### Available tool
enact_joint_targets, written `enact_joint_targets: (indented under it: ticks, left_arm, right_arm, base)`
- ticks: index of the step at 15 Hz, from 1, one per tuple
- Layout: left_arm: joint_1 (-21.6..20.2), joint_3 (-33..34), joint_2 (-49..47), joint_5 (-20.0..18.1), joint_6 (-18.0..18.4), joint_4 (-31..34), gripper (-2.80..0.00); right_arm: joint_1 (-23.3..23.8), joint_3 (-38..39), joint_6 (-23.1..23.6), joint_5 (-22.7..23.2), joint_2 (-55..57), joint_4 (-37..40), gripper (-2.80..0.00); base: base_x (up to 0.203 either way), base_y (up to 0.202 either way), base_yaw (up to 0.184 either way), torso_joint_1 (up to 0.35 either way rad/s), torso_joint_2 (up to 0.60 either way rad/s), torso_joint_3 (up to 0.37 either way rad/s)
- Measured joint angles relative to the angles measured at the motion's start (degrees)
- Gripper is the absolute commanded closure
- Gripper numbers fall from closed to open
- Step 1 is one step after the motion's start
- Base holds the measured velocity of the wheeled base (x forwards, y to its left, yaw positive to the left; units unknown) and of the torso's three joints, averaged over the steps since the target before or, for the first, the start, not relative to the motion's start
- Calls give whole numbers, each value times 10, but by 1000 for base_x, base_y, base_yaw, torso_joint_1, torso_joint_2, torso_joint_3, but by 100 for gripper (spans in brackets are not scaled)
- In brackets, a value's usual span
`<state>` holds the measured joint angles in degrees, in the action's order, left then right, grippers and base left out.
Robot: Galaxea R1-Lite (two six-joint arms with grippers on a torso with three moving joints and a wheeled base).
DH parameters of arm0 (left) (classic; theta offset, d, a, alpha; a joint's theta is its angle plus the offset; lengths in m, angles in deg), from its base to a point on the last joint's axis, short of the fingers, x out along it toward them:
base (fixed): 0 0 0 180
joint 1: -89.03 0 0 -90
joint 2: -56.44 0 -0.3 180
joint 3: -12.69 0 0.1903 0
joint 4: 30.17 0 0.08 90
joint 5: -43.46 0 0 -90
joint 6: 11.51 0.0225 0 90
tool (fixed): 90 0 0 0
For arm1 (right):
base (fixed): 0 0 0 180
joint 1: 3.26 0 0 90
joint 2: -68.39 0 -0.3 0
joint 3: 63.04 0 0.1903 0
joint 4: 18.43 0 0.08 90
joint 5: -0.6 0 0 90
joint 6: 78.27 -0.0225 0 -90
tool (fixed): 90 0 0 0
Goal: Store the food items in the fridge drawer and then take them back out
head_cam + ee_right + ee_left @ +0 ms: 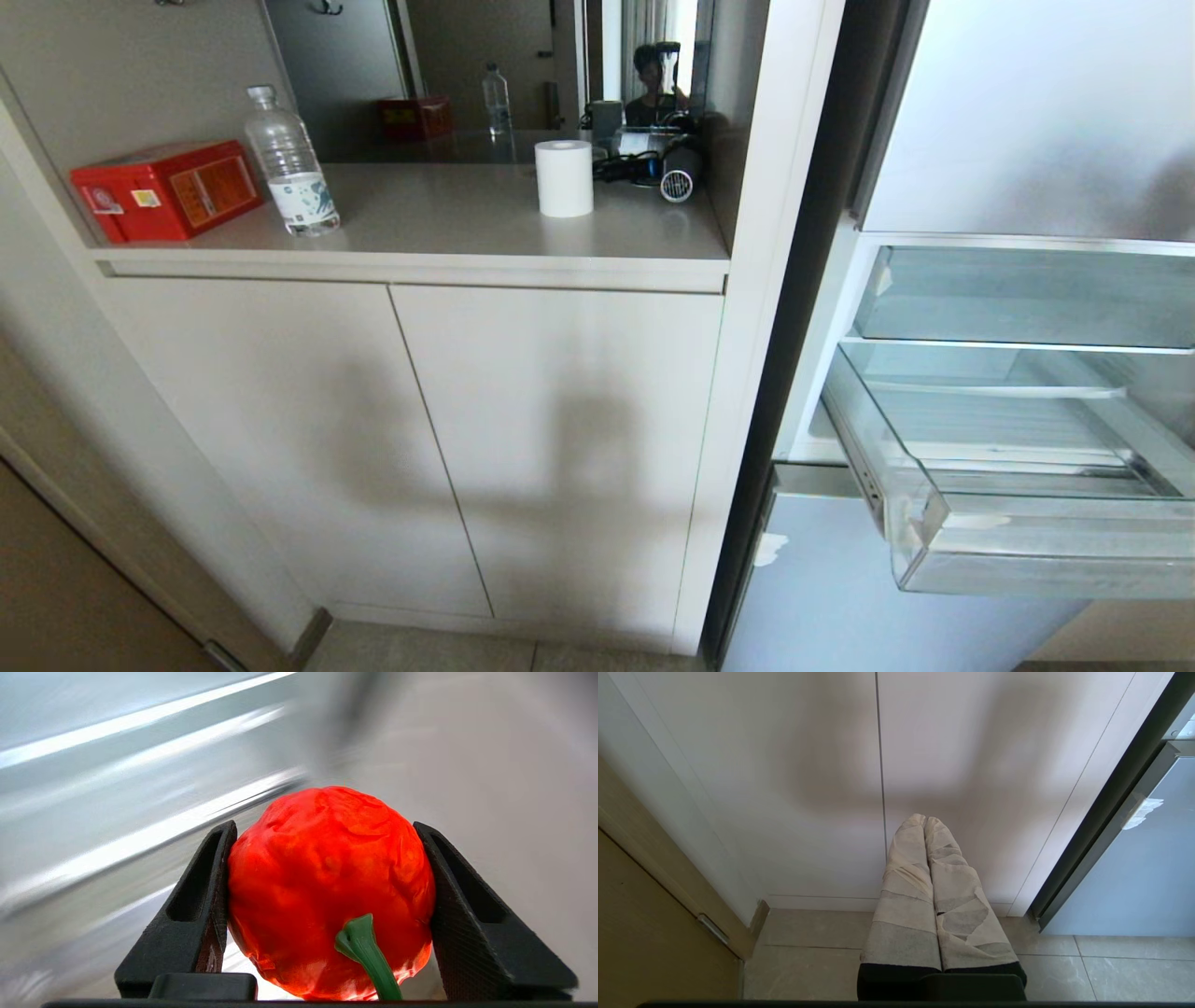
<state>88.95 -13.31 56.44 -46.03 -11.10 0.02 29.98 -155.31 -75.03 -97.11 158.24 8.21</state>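
In the right wrist view my right gripper (324, 828) is shut on one food item, an orange-red round fruit (327, 882) with a green stem (366, 952) that points back toward the wrist. Its black fingers (205, 891) press the fruit's two sides. Behind it are blurred pale streaks. In the head view the fridge drawer (1055, 558) is pulled out at the right, and the part that shows holds nothing. The right arm and the other food item are out of that view. My left gripper (924, 819), wrapped in pale tape, hangs shut and empty low before the cabinet doors.
A shallower clear tray (1027, 299) sits above the drawer and a glossy blue-white panel (840, 597) below it. Left of the fridge, the cabinet counter (448, 224) carries a red box (168, 189), a water bottle (291, 168), a white roll (564, 177) and a hair dryer (677, 173). A person shows in the mirror (653, 79).
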Motion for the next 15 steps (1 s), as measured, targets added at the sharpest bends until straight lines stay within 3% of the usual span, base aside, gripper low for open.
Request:
enact_joint_targets:
  ticks: [6, 12, 15]
  left_arm:
    - [0, 0, 0, 0, 0, 0, 0]
    - [0, 0, 0, 0, 0, 0, 0]
    - [0, 0, 0, 0, 0, 0, 0]
  right_arm:
    - [263, 2, -58, 3, -104, -89, 0]
    - [551, -24, -154, 91, -118, -147, 0]
    - [662, -48, -197, 115, -74, -168, 0]
  base:
    - [0, 0, 0, 0, 0, 0]
    - [0, 0, 0, 0, 0, 0]
    - [0, 0, 0, 0, 0, 0]
